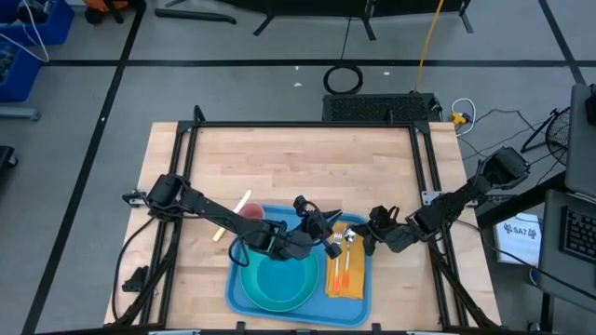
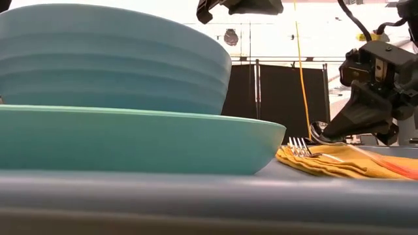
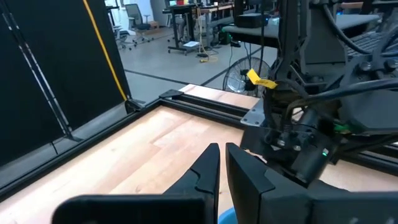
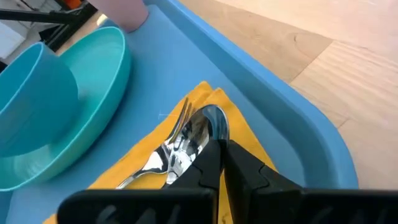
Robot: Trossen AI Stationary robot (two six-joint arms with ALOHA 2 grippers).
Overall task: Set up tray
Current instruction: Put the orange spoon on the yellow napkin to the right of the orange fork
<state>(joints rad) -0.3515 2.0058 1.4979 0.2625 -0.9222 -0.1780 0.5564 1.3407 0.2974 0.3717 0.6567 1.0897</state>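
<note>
A teal plate (image 1: 277, 284), a yellow napkin (image 1: 345, 279) and a pink cup (image 1: 251, 211) are crowding the blue tray (image 1: 237, 296) at the high view's lower centre — its long axis is running left-right. The right gripper (image 4: 217, 149) is sitting pinched together over the spoon (image 4: 208, 121); the left gripper (image 3: 222, 163) is hanging nearly together — clamping nothing.

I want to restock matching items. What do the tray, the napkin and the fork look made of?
Tray: likely plastic, smooth blue moulded rim.
Napkin: seems woven yellow cloth, soft folds.
Fork: looks like polished metal, mirror reflections.

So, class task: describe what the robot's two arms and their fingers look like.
Both arms are dark, nearly black, built of slim jointed segments with bundled black cables along them. The left gripper and the right gripper each end in two matte black, wedge-shaped fingers. A yellow tag and a small green light show on the right arm, seen from the left wrist.
</note>
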